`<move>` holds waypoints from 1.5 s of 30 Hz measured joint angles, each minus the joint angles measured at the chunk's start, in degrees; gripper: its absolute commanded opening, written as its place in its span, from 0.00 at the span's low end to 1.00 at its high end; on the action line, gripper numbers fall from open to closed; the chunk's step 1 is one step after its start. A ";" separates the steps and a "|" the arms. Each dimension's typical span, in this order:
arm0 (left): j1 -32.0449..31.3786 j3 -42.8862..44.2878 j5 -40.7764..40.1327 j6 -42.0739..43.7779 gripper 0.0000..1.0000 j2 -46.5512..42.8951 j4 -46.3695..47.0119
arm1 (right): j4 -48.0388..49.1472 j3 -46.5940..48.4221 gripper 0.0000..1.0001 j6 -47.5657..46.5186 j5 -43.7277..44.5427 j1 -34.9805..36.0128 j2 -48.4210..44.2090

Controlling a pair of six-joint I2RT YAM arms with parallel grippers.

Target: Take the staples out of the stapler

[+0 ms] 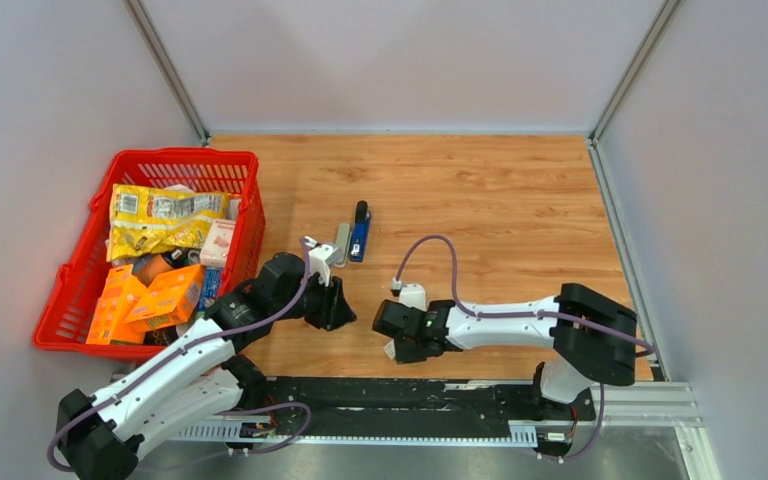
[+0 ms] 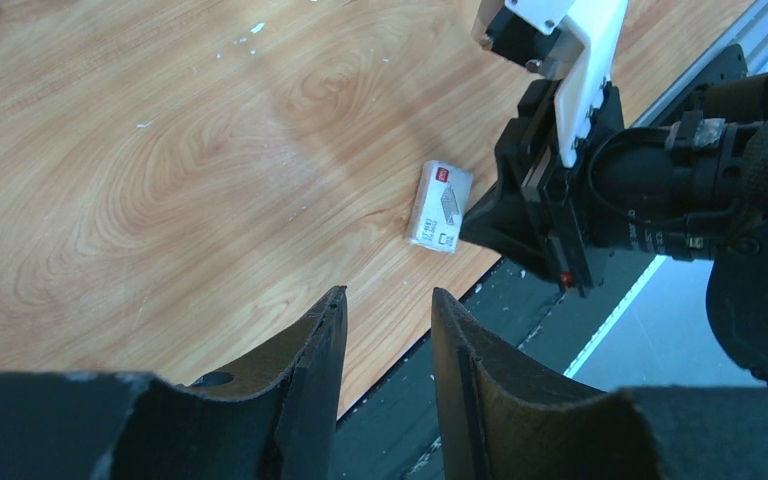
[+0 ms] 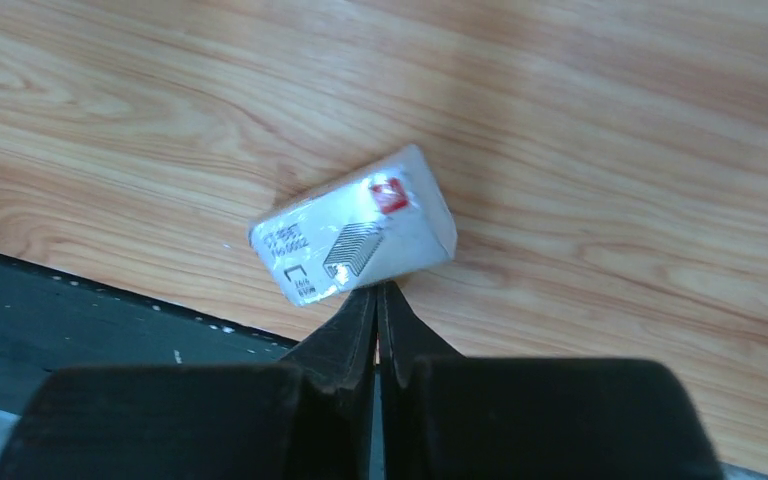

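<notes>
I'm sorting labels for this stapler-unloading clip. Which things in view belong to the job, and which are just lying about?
Belongs to the job:
- stapler
- small white staple box, by the right gripper's shut tips

Just lying about:
- red basket
- yellow packet and orange boxes inside it

A small box (image 3: 355, 238) lay on the table (image 3: 610, 120), just beyond the fingertips of the right gripper (image 3: 378, 298) (touching or barely apart, hard to tell). It lay ahead of the left gripper (image 2: 385, 305), slightly right of its fingers. The stapler (image 1: 359, 232) lay on the table well apart from both grippers, and the basket (image 1: 185, 157) stood farther left.
</notes>
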 measured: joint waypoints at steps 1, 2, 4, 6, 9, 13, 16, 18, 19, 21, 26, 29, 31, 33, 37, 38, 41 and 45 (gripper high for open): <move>0.00 0.00 -0.33 -0.07 0.45 0.00 -0.11 | 0.61 0.74 0.07 -0.39 -0.44 0.02 0.85; 0.00 0.00 -0.68 -0.15 0.45 0.00 -0.31 | 1.07 1.49 0.07 -0.72 -0.72 0.04 1.62; 0.00 0.02 -1.51 -0.37 0.45 0.00 -0.72 | 1.81 2.69 0.07 -1.22 -0.92 0.04 2.89; -0.04 0.11 -2.60 -0.79 0.45 0.00 -1.44 | 2.54 3.82 0.06 -1.57 -0.90 -0.02 4.04; -0.09 0.13 -4.26 -1.62 0.45 0.00 -2.32 | 3.45 4.61 0.07 -2.21 -0.87 -0.39 4.90; -0.20 0.13 -5.84 -2.75 0.45 0.24 -2.99 | 3.17 4.35 0.11 -3.37 -0.39 -1.25 4.33; -0.24 0.13 -6.43 -3.45 0.44 1.31 -2.86 | 1.64 3.15 0.14 -4.31 0.50 -1.90 1.95; -0.24 0.11 -6.56 -3.85 0.44 2.34 -2.54 | 0.17 2.08 0.18 -4.63 1.33 -2.14 -0.90; -0.24 0.09 -6.58 -4.02 0.44 3.17 -2.14 | -0.63 1.55 0.20 -4.79 1.73 -2.21 -2.47; -0.24 0.00 -6.54 -4.35 0.44 5.09 -1.18 | -1.68 0.46 0.24 -4.98 2.56 -2.23 -5.79; -0.68 -0.02 -6.56 -5.03 0.41 9.03 0.42 | -5.29 -1.77 0.29 -5.62 5.70 -3.06 -13.97; -1.57 -0.44 -6.56 -5.49 0.40 10.56 1.55 | -6.78 -2.97 0.32 -6.58 6.75 -6.23 -17.62; -2.32 -1.22 -6.56 -6.05 0.34 11.41 2.34 | -7.21 -4.15 0.34 -7.80 7.21 -9.73 -19.56; -2.95 -2.23 -6.54 -6.69 0.31 12.26 3.08 | -7.72 -5.60 0.34 -9.29 7.26 -14.27 -21.44; -4.20 -4.04 -6.49 -8.11 0.25 15.04 4.59 | -8.35 -7.15 0.35 -11.91 7.34 -21.42 -23.89; -4.61 -4.15 -6.49 -8.37 0.22 15.96 4.96 | -8.44 -7.30 0.35 -12.57 7.34 -23.04 -24.39; -5.77 -4.15 -6.38 -9.03 0.00 18.62 6.64 | -8.48 -7.37 0.35 -14.34 7.54 -27.21 -25.20; -7.32 -4.15 -6.01 -9.79 0.00 22.23 9.75 | -8.33 -7.93 0.35 -15.85 8.24 -30.82 -24.92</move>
